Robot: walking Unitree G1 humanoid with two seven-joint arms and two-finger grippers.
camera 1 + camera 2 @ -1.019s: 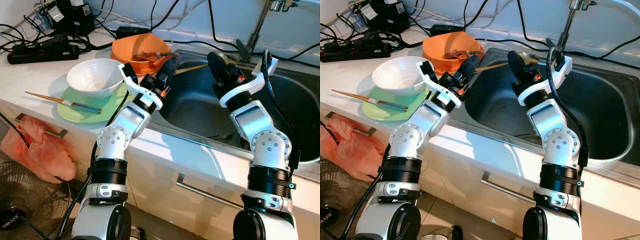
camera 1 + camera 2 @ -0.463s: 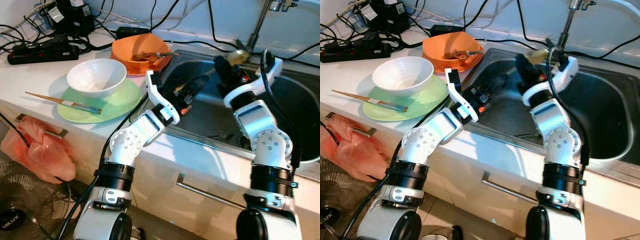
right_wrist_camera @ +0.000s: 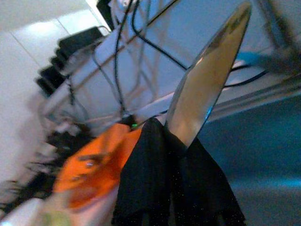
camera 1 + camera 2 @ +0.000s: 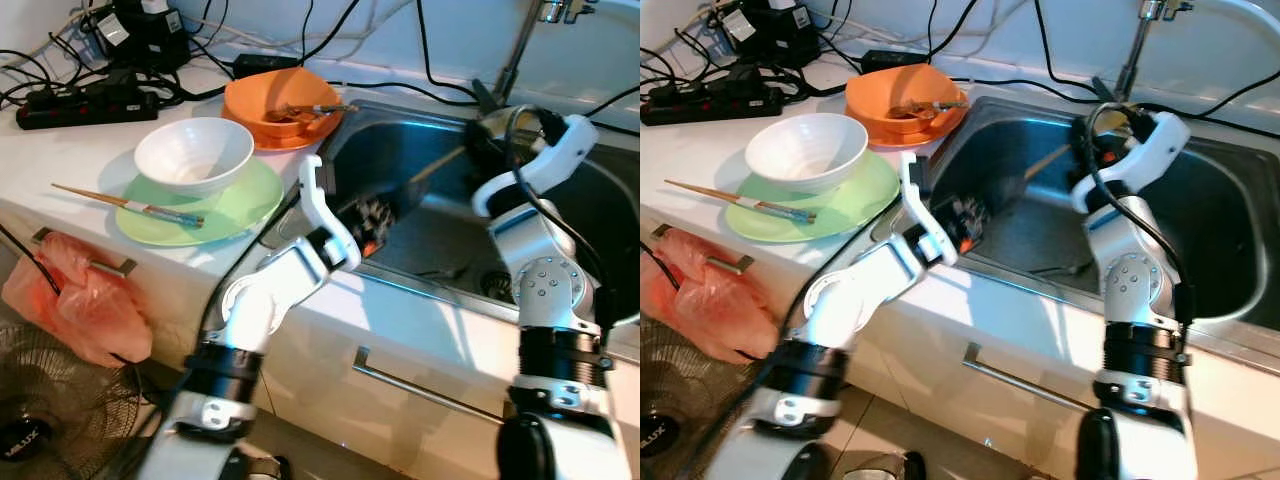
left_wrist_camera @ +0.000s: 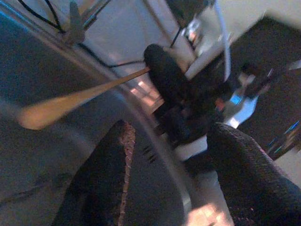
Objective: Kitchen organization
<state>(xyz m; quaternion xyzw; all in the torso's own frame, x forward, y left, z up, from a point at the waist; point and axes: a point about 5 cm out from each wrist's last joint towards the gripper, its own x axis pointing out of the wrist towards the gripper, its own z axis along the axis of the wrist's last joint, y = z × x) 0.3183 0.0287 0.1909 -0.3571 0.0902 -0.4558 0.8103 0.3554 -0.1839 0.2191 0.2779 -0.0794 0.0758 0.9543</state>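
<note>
Nearest, a cabinet handle (image 4: pixel 420 388) runs along the front below the bench (image 4: pixel 70 150), and a pink plastic bag (image 4: pixel 75 295) hangs from a second handle near the front left corner.

Left gripper (image 4: pixel 372 212): reaching over the sink's (image 4: pixel 440 290) front rim, above the basin. Left wrist view shows the fingers (image 5: pixel 108 179) spread apart, nothing between them.

On the bench left of the sink: green plate (image 4: pixel 235 205) with a white bowl (image 4: pixel 193 153) sitting on it. Chopsticks (image 4: pixel 125 204) lie across the plate's front left edge, tips pointing toward the bench's left end.

Right gripper (image 4: pixel 492 140): above the basin toward its back edge, near the faucet (image 4: pixel 520 45). Fingers clenched on a ladle (image 3: pixel 207 80); its metal bowl sits at the fingers in the right wrist view, and the wooden handle (image 4: pixel 435 166) angles from there down toward the left gripper.

Further back, at the sink's back left corner: orange bowl (image 4: pixel 275 100) with utensils resting in it.

Back left corner of the bench: black power strip (image 4: pixel 75 100), adapters and tangled cables (image 4: pixel 210 30) along the wall.
</note>
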